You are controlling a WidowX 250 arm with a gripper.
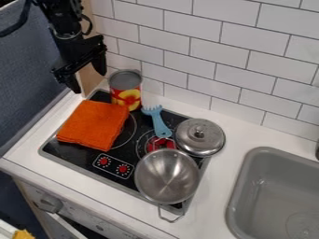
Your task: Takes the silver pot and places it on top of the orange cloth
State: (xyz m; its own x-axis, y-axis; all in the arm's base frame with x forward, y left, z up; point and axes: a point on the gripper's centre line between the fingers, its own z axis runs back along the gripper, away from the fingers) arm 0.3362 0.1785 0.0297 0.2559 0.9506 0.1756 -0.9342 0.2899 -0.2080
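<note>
Near the red can (126, 88), the gripper (89, 82) was seen spread wide; the silver pot (167, 176) might be tipped if pinched off-centre.

Round silver metal pot (167, 176) & folded orange fabric cloth (93, 125), 1 ea.
Pot: upright, uncovered, shiny int., wire loop handle twd. btm. of view; on black flat stovetop (65, 150), lower R corner in view. Cloth: layered, approx. rect. pad, lying flat, upper L part of same stovetop, apart fr. pot.
</note>
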